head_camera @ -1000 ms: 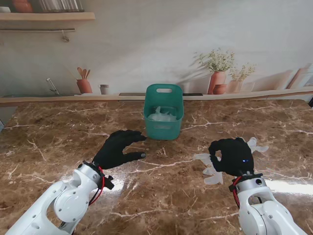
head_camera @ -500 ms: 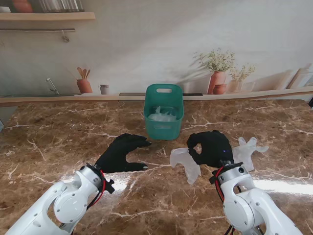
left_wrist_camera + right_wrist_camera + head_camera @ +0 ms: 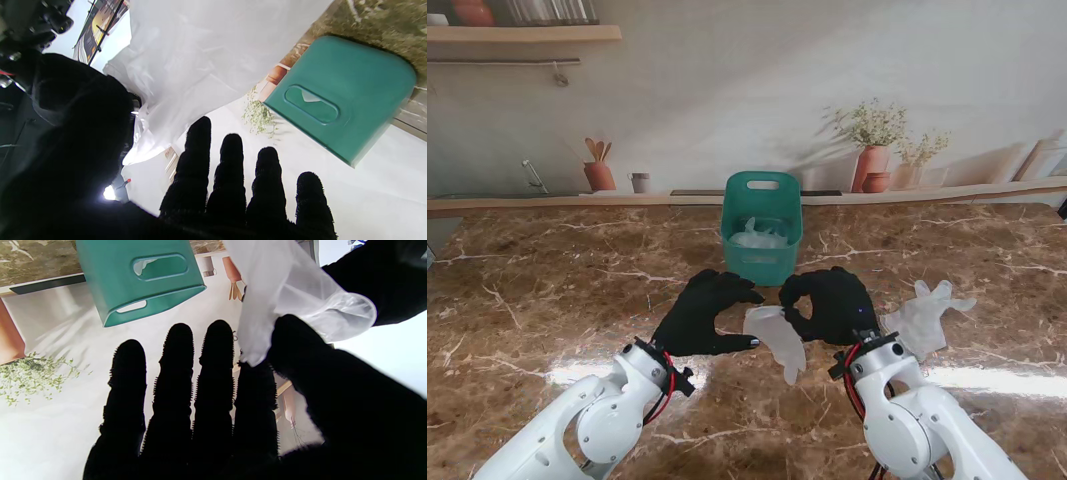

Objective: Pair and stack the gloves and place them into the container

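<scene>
My right hand (image 3: 829, 304) is shut on a translucent glove (image 3: 777, 337), which hangs from it just above the table in front of the green container (image 3: 762, 262). The right wrist view shows the glove (image 3: 293, 300) pinched between thumb and index finger (image 3: 257, 390). My left hand (image 3: 711, 312) is open right beside it, fingers and thumb spread on either side of the glove's edge (image 3: 200, 60) without gripping. A second translucent glove (image 3: 924, 315) lies flat on the table to the right. Pale gloves (image 3: 758, 236) lie inside the container (image 3: 340, 96).
The brown marble table (image 3: 547, 290) stretches wide on both sides. A low ledge with a terracotta pot (image 3: 872, 165) and a utensil jar (image 3: 599, 175) runs along the wall behind the container (image 3: 140, 276).
My right hand lifted one glove off the table at the right and carried it leftward to the middle. My left hand moved right to meet it. The second glove stayed lying at the right.
</scene>
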{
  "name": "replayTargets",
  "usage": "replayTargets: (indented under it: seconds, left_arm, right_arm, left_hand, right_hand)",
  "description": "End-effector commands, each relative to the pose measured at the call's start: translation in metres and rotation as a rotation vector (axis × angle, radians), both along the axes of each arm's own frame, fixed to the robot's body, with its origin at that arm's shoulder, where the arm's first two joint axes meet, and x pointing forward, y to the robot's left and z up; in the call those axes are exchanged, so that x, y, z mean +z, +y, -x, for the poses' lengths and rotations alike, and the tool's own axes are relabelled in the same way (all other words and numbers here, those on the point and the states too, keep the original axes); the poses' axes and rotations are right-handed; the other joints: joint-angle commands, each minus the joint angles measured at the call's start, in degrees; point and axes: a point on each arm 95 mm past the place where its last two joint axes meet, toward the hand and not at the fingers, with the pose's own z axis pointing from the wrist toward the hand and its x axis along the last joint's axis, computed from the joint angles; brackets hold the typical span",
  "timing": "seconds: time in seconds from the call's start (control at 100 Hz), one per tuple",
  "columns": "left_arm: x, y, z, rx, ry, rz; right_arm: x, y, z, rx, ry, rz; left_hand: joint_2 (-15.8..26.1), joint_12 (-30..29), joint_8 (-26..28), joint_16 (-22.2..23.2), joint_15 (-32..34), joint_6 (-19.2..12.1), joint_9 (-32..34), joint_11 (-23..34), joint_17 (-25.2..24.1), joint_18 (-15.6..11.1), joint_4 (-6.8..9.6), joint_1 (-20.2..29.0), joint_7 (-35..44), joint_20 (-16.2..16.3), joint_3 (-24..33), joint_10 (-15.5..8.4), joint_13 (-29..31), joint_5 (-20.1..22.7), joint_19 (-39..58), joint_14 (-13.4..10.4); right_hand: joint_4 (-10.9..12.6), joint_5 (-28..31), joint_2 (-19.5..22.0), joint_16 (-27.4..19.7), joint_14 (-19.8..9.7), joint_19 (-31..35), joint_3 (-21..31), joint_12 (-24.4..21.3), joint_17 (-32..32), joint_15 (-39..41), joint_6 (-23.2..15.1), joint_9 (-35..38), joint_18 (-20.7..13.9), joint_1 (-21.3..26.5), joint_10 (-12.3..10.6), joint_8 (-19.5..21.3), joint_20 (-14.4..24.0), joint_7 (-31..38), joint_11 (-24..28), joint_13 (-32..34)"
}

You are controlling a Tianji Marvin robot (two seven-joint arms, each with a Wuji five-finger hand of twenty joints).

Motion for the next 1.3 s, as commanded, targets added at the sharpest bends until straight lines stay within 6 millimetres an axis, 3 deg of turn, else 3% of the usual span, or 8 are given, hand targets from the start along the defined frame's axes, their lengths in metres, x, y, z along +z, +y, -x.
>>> replayTargets:
  seconds: [0.0, 0.1, 0.26, 0.37, 0.56, 0.72, 0.87, 1.29]
  left_arm:
    - [-0.001, -0.008, 0.002, -0.005, -0.005, 0.041]
    - [0.000, -0.012, 0.005, -0.027, -0.001, 0.111]
    - [0.003, -0.012, 0.007, -0.036, 0.022, 0.169]
    - [0.006, -0.012, 0.008, -0.016, 0.013, 0.195]
    - [0.010, -0.009, 0.008, -0.008, 0.012, 0.203]
    - [0.012, -0.008, 0.010, -0.026, 0.014, 0.201]
    - [0.013, -0.004, 0.010, -0.037, 0.007, 0.172]
    - [0.025, 0.020, 0.036, -0.061, -0.037, 0.100]
  right_arm:
    - [-0.003, 0.003, 0.003, 0.009, 0.025, -0.008]
    - [-0.004, 0.003, 0.004, 0.011, 0.034, -0.009]
    - [-0.009, 0.002, 0.006, 0.002, 0.053, -0.050]
    - [-0.016, -0.002, 0.009, 0.012, 0.103, -0.071]
    - [-0.027, -0.009, 0.013, 0.027, 0.173, -0.083]
    - [-0.032, -0.011, 0.010, 0.019, 0.180, -0.055]
    - [-0.032, -0.010, 0.010, 0.045, 0.188, -0.079]
    - [-0.014, -0.013, 0.038, 0.117, 0.170, -0.081]
  left_hand:
    - [0.3, 4.6, 5.7, 4.8, 4.4, -5.7, 6.4, 4.3, -1.3, 0.5, -2.02, 1.0, 7.8, 3.5, 4.0, -1.6, 3.5, 4.1, -1.2, 1.8]
    - [4.0, 11.3, 6.6, 12.1, 10.1, -13.7, 18.4, 9.2, -1.2, -0.3, -4.40, 16.1, 21.6, 6.9, -6.7, -3.3, 10.6, 11.2, 2.8, 2.9]
    - [8.3, 22.1, 9.9, 16.6, 14.8, -13.1, 27.8, 8.7, -1.1, -0.9, -4.93, 17.6, 26.0, 11.0, -3.6, -3.7, 15.5, 14.3, 7.7, 3.8]
    - [8.7, 20.3, 14.0, 17.8, 17.0, -10.8, 29.8, 9.9, -0.7, -0.1, -5.22, 17.2, 25.1, 12.9, -2.2, -1.9, 17.6, 14.8, 12.1, 4.2]
    - [8.7, 15.9, 16.3, 18.4, 18.2, -11.2, 31.4, 10.9, -0.5, 0.3, -5.39, 16.2, 23.9, 12.3, -0.3, -1.8, 18.7, 14.7, 15.8, 3.9]
    - [9.1, 16.8, 17.7, 18.7, 18.4, -12.1, 30.9, 10.8, -0.6, 0.2, -5.25, 15.8, 23.7, 11.8, -0.2, -2.5, 18.6, 14.0, 16.2, 3.7]
    - [9.2, 18.8, 18.6, 22.4, 22.2, -11.5, 30.7, 13.6, -0.8, 0.4, -5.19, 15.7, 23.5, 11.3, -0.2, -1.7, 19.3, 13.8, 16.8, 4.2]
    - [5.2, 22.3, 10.0, 26.2, 26.9, -10.6, 35.6, 18.9, -0.2, 3.8, -5.66, 13.9, 26.3, 10.6, 1.6, -0.6, 25.4, 16.6, 24.4, 6.1]
  right_hand:
    - [-1.5, 1.5, 0.4, 1.1, -0.3, 1.2, 1.2, 1.0, -0.1, 0.5, 0.3, 1.1, 0.5, -0.5, -0.1, -0.3, 1.1, 2.2, 0.7, 2.0]
    - [-1.5, 1.4, 0.4, 1.1, -0.4, 1.2, 1.1, 1.0, -0.1, 0.5, 0.3, 1.0, 0.5, -0.4, -0.2, -0.5, 1.0, 2.3, 0.7, 1.9]
    - [-0.8, -2.7, 0.3, 0.7, 0.2, 1.5, 0.6, -1.4, 0.6, -0.2, -2.6, -1.4, 1.1, -0.4, -0.2, 0.1, 0.7, 0.2, -2.0, 2.4]
    - [7.4, -12.1, 5.9, -2.6, 2.0, 0.7, -3.2, -18.8, 0.4, -4.9, 6.9, -8.2, 1.9, -8.3, 2.1, -0.9, -0.9, -26.3, -8.5, 2.6]
    - [6.0, -22.4, 2.2, -3.3, 2.6, 0.1, -17.3, -23.0, 0.3, -8.2, 15.2, -11.2, 2.4, -9.0, 2.5, -16.2, -0.3, -42.5, -10.3, 3.0]
    - [3.9, -18.3, -4.1, 6.5, -0.9, 1.1, -10.8, -8.1, 0.7, 5.4, 12.8, -5.3, 1.8, -8.5, -1.7, -20.1, 0.7, -35.1, 7.0, 4.7]
    - [-3.9, 1.5, -1.3, 8.4, -1.1, 4.8, -9.8, 0.5, 3.9, 19.1, -3.4, 14.5, 3.4, 0.4, -3.4, -25.2, -0.6, 5.0, 15.4, 14.2]
    - [-2.4, 4.7, 8.0, 4.3, 0.8, 4.6, -9.6, -5.9, 1.6, 8.2, -2.9, 9.8, 3.1, -2.1, -0.4, -14.8, -0.7, 5.0, 3.9, 9.3]
